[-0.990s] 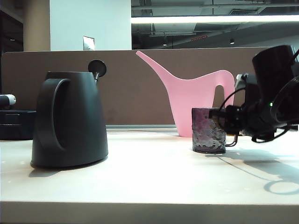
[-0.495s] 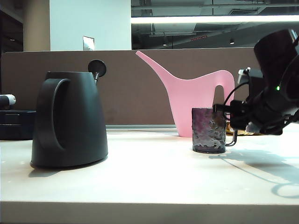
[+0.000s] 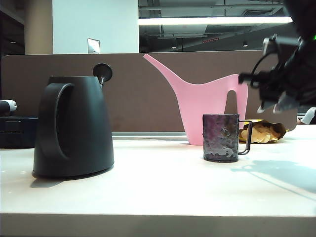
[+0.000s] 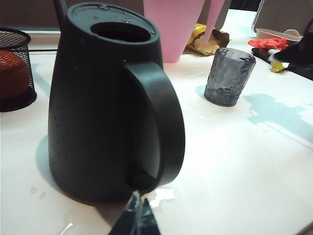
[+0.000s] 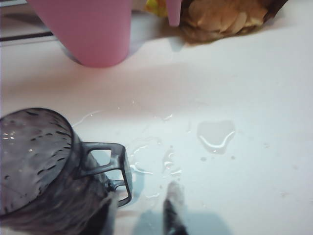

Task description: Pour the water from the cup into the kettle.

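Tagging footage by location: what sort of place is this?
Probably an open-plan office or lab: a brown desk partition behind the table, a strip ceiling light, exposed dark ceiling.

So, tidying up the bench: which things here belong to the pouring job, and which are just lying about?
Job:
cup
kettle
spilled water
right gripper, raised beside the cup

Lying about:
pink watering can
yellow wrapper
mesh basket

Kettle (image 3: 74,126) stands left on the worktop (image 3: 158,192); cup (image 3: 220,138) right, before a pink can (image 3: 207,106); right tool (image 3: 269,91) above, holding nothing.
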